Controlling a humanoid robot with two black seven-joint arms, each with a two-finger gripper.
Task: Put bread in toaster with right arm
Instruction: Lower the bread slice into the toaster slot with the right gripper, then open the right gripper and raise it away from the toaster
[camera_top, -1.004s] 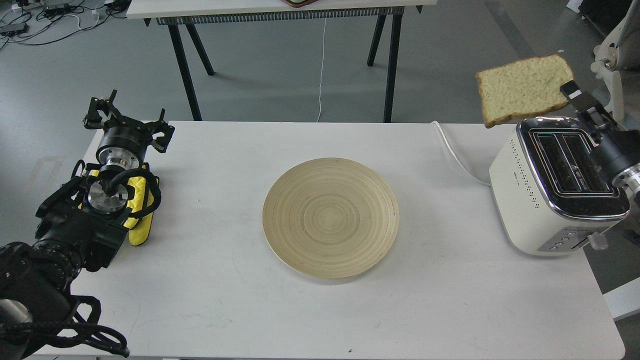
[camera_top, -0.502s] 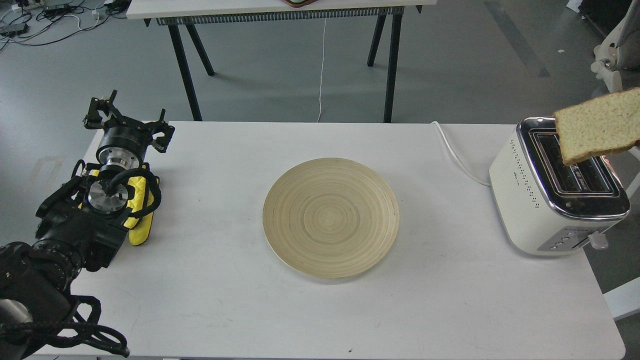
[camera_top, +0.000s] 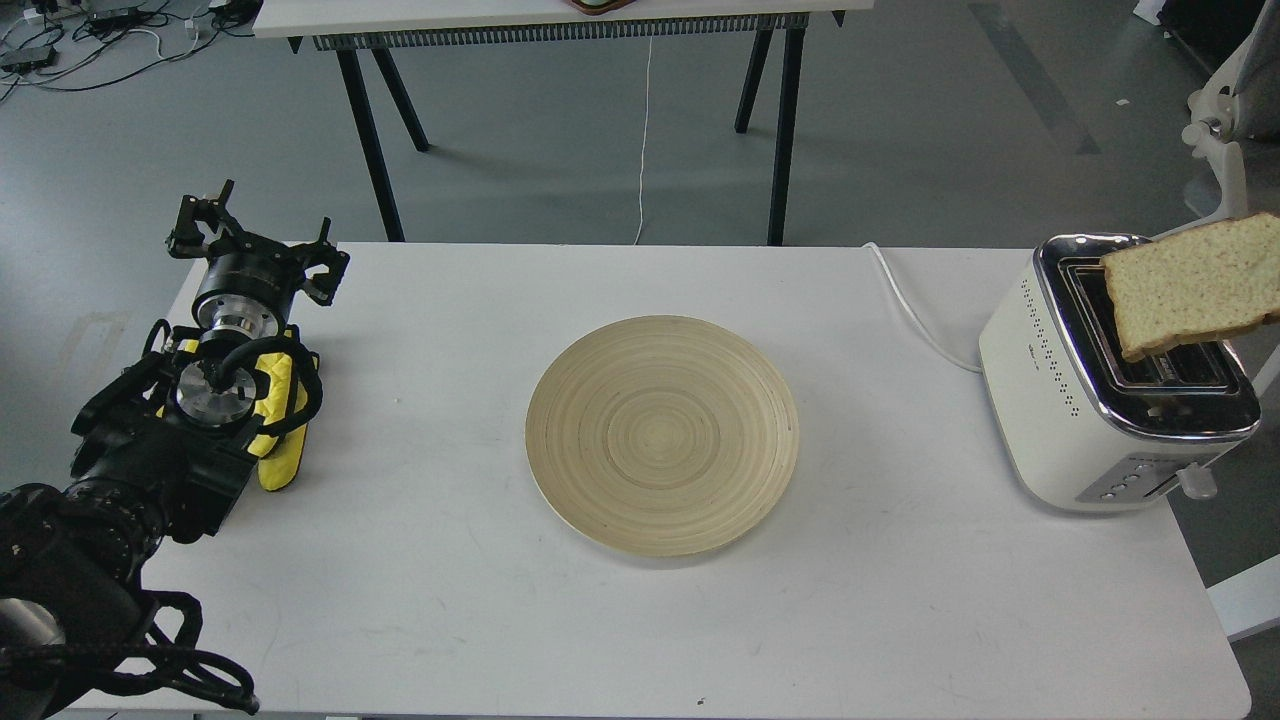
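Note:
The bread (camera_top: 1190, 285), a pale tan slice with brown crust, hangs tilted over the far right of the toaster (camera_top: 1075, 400). Its lower edge is just above the dark slots. The toaster is cream-white with a chrome top and stands at the table's right edge. My right gripper is out of view past the right edge, so what holds the bread is hidden. My left gripper (camera_top: 256, 240) rests at the table's far left, away from the bread. It is dark and its fingers are wide open.
A round wooden plate (camera_top: 662, 435) lies bare in the middle of the white table (camera_top: 450, 600). A yellow pad (camera_top: 280, 430) lies by my left arm. The toaster's white cord (camera_top: 915, 315) runs off the back edge. Another table (camera_top: 560, 15) stands behind.
The bread moved from above and left of the toaster to the right, then dropped lower over the slots. My right arm left the view.

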